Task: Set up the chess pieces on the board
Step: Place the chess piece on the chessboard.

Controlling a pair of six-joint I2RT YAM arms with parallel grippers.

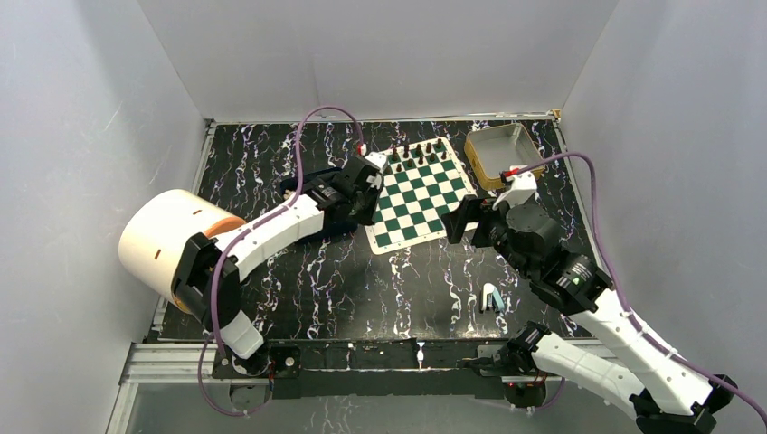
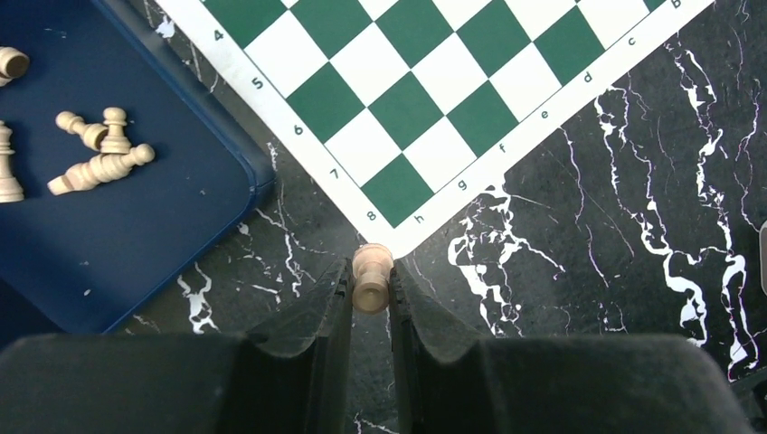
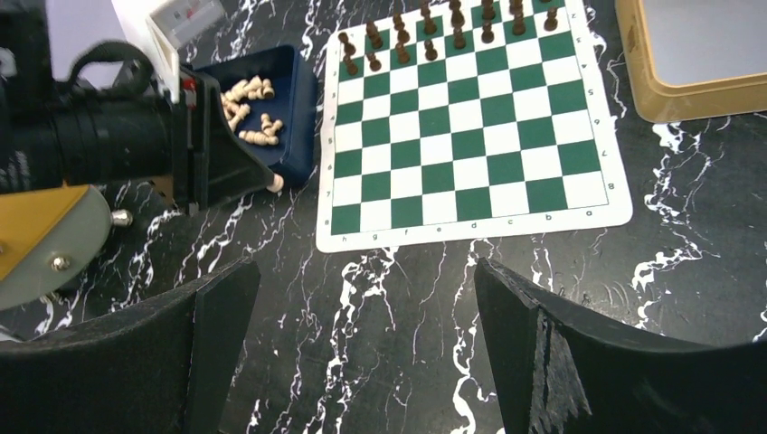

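Cream pawn, pinched lengthwise, aimed at board

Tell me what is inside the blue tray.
Several cream chess pieces, some toppled, lie in the blue tray. The left gripper covers part of it in the right wrist view, so no full count.

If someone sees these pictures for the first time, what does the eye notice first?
First comes the green and white board, far centre in the top view, with dark pieces lined on its far rows. Next is the left gripper pinching one cream piece just off the board's h8 corner, beside a blue tray of loose cream pieces.
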